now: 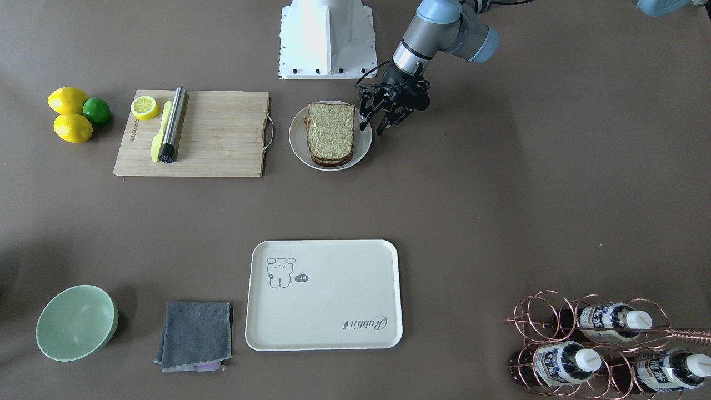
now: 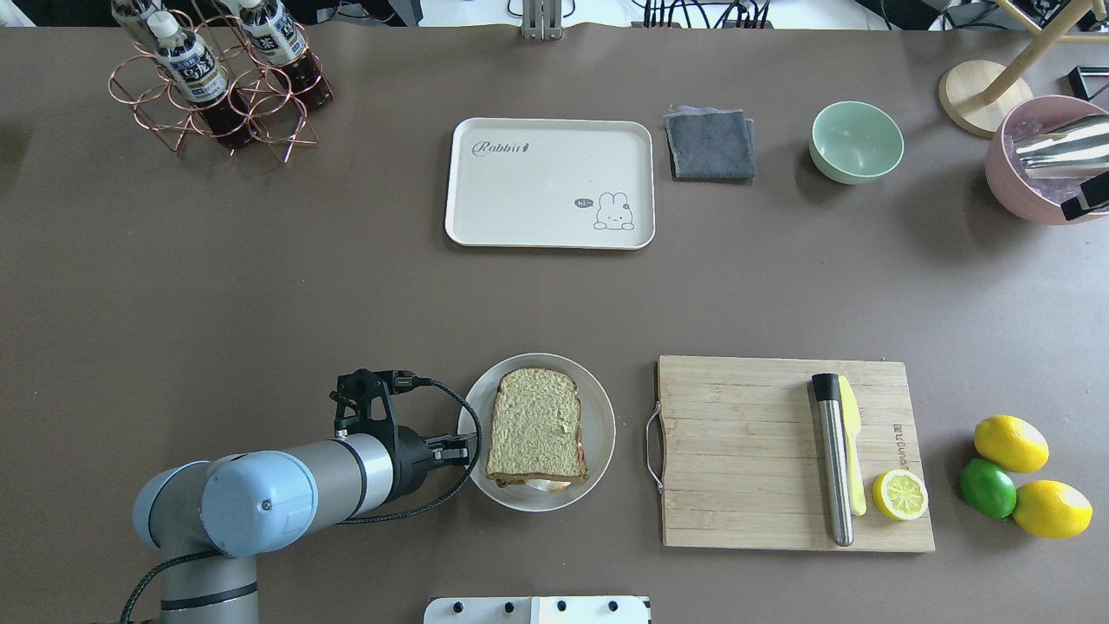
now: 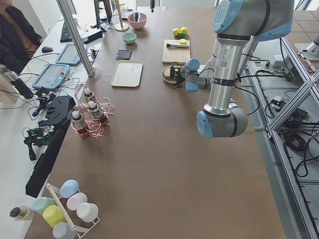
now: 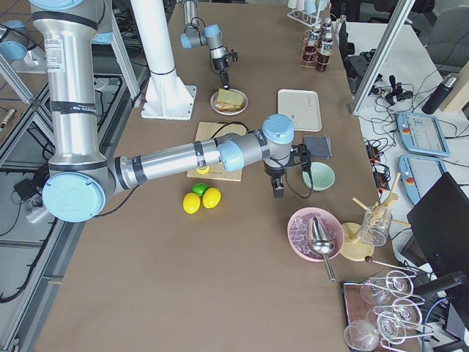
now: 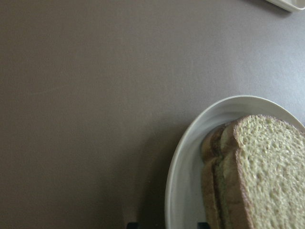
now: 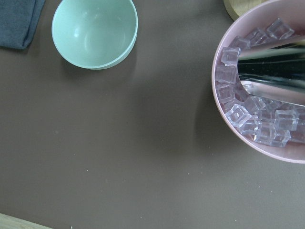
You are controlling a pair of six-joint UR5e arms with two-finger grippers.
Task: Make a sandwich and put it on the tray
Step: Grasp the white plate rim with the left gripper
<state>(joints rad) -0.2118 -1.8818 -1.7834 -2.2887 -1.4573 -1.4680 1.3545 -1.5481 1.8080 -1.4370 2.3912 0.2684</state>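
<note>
1. Your sandwich (image 1: 330, 132) is stacked on the round white plate (image 1: 297, 145). A bread slice is on top, and the crust of the lower slice shows beneath it. In the overhead view a sliver of white peeks out at the edge nearest the robot.
2. The tray (image 1: 333, 294) lies flat toward your side of the table, well apart from the plate. The sandwich is not yet on it.
3. The left gripper (image 1: 371, 130) is at the plate's rim on the robot's left side, with its fingers spread apart and holding nothing. In its wrist view the rim runs between the two fingertips. You cannot tell whether they touch the plate.
4. The right gripper (image 4: 278, 189) shows only in the side view, pointing down near the green bowl (image 6: 94, 31). Its fingers are apart. Its wrist camera looks down on that bowl and on the pink bowl (image 6: 224, 119), which holds ice cubes (image 6: 240, 117) and a metal scoop (image 6: 271, 71).
5. The cutting board (image 1: 222, 133) lies just beside the plate, on the robot's right.
</note>
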